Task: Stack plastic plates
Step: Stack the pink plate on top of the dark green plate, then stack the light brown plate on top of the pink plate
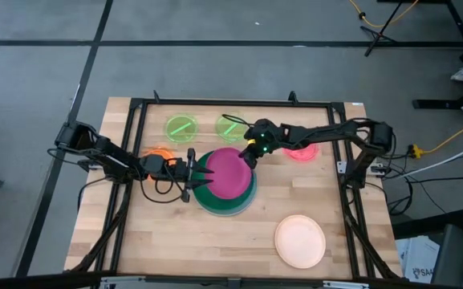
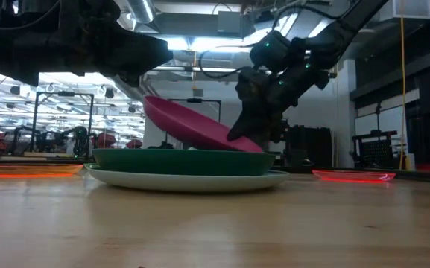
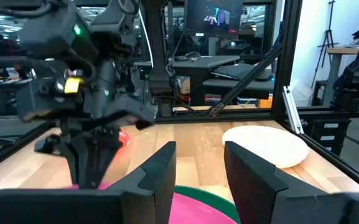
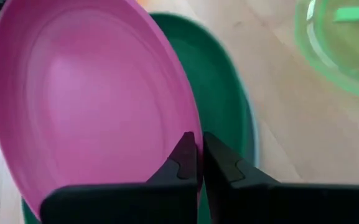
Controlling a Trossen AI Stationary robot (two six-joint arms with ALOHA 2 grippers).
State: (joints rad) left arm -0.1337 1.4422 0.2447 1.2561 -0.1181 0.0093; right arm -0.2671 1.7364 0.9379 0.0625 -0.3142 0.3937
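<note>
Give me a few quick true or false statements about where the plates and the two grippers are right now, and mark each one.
1. The right gripper pinches the magenta plate's rim. True.
2. The magenta plate lies flat. False: it is tilted over the dark green plate.
3. The cream plate is on the stack. False: it sits alone on the table.
4. The left gripper is open. True.

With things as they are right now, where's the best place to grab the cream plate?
Take the cream plate by its rim, coming down from above. It lies flat and alone on the table, so only the thin edge offers a grip, likely easiest for the right arm's side.
</note>
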